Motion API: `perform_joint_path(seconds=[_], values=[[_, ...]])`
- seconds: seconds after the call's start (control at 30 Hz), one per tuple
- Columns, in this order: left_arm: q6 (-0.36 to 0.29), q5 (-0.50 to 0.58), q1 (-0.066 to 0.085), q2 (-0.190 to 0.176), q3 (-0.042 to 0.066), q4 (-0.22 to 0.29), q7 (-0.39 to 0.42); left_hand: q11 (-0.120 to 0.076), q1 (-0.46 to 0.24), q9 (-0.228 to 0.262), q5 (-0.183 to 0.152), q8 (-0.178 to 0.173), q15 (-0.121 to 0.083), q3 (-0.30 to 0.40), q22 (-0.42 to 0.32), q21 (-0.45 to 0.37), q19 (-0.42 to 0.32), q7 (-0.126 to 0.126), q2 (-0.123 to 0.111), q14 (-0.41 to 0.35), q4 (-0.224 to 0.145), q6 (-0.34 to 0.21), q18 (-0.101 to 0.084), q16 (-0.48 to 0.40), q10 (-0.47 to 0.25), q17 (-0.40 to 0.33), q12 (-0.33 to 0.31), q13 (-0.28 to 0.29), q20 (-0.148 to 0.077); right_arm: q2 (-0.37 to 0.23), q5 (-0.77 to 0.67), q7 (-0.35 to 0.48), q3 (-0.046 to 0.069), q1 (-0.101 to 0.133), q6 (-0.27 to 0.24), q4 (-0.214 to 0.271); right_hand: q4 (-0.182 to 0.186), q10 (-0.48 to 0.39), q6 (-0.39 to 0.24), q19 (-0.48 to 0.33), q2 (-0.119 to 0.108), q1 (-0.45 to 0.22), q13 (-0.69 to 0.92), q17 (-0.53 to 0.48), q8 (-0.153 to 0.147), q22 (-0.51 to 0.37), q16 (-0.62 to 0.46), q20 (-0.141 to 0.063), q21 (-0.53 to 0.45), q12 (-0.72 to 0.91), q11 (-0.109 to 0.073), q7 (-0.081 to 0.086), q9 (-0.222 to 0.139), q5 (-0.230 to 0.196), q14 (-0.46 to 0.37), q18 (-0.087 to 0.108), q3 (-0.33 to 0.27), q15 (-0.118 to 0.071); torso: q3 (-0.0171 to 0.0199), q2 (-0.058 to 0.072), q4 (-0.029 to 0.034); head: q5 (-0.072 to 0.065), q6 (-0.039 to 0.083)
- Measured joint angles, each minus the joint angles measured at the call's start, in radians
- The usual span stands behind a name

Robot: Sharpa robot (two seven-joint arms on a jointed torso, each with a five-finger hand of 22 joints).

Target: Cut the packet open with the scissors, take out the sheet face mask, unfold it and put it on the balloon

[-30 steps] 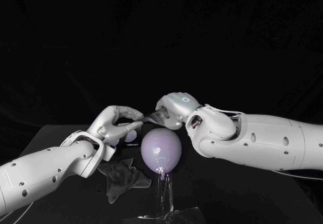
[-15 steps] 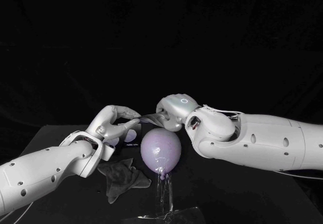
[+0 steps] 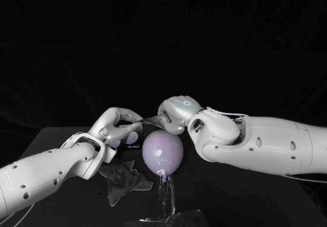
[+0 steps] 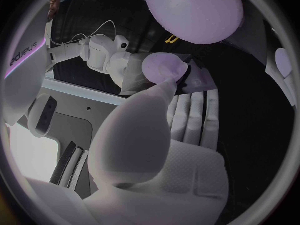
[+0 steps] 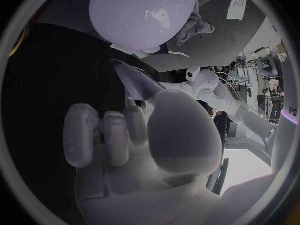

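Note:
A pale purple balloon (image 3: 163,149) stands upright on a clear stand (image 3: 166,196) in the middle of the table. Just above and behind its top, my left hand (image 3: 118,124) and my right hand (image 3: 175,113) face each other. Each pinches an end of the thin grey sheet face mask (image 3: 151,118), which stretches between them as a narrow, still folded strip. The right wrist view shows the mask (image 5: 134,80) rising from my right hand (image 5: 156,135) towards the balloon (image 5: 144,12). The left wrist view shows my left hand (image 4: 150,135) below the balloon (image 4: 194,7).
A crumpled grey cloth (image 3: 125,177) lies on the black table (image 3: 61,137) left of the stand. A small purple object (image 3: 130,138) sits below the fingers of my left hand; what it is I cannot tell. The stand's base (image 3: 169,219) is at the near edge.
My right hand has barely moved. The mask strip between the hands looks a little shorter. The balloon and cloth have not moved.

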Motion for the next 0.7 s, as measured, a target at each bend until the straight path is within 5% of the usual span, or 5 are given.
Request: perform_joint_path(seconds=[0.17, 0.4, 0.7], values=[[-0.003, -0.012, 0.0, 0.003, 0.0, -0.001, -0.014, -0.002, -0.001, 0.0, 0.0, 0.0, 0.0, 0.003, -0.002, 0.0, 0.007, -0.001, 0.0, 0.011, 0.003, -0.002, 0.0, 0.001, 0.013, 0.002, 0.0, 0.001, 0.003, -0.001, 0.001, -0.001, 0.0, 0.0, 0.003, 0.002, -0.003, 0.0, -0.001, 0.0, 0.0, 0.0, 0.0, 0.0, 0.0, 0.0, 0.0, 0.0, 0.0, 0.001, 0.0, 0.0, 0.0, 0.0, 0.0, 0.0, 0.0, 0.0, -0.0007, 0.0, 0.0004, -0.002, 0.0], [-0.014, -0.022, 0.0, 0.005, 0.0, 0.0, -0.024, -0.034, -0.006, 0.022, -0.004, 0.034, -0.032, 0.008, 0.022, 0.054, 0.072, -0.024, 0.05, 0.092, 0.008, 0.03, 0.0, 0.042, 0.089, 0.023, 0.03, 0.012, -0.029, -0.002, 0.002, 0.0, 0.0, 0.001, 0.011, 0.003, -0.005, 0.001, 0.0, 0.0, 0.0, 0.0, 0.0, 0.001, 0.0, 0.001, -0.001, 0.0, 0.004, 0.001, -0.001, -0.001, 0.0, -0.001, 0.0, 0.0, 0.0, 0.0, -0.0013, 0.0, 0.001, -0.004, -0.001], [-0.034, -0.043, 0.0, 0.006, 0.0, 0.006, -0.038, -0.054, -0.014, 0.022, -0.008, 0.062, -0.059, 0.003, 0.054, 0.109, 0.103, -0.04, 0.071, 0.145, 0.003, 0.018, -0.001, 0.085, 0.14, 0.05, 0.057, 0.02, -0.049, -0.012, 0.009, 0.003, 0.0, 0.002, 0.001, 0.01, -0.005, 0.002, -0.002, 0.0, 0.009, -0.009, 0.0, 0.001, 0.0, 0.001, -0.004, 0.0, -0.008, -0.008, -0.002, -0.003, -0.001, -0.003, 0.0, 0.0, 0.0, 0.0, -0.0012, 0.0, 0.0009, -0.003, -0.001]])
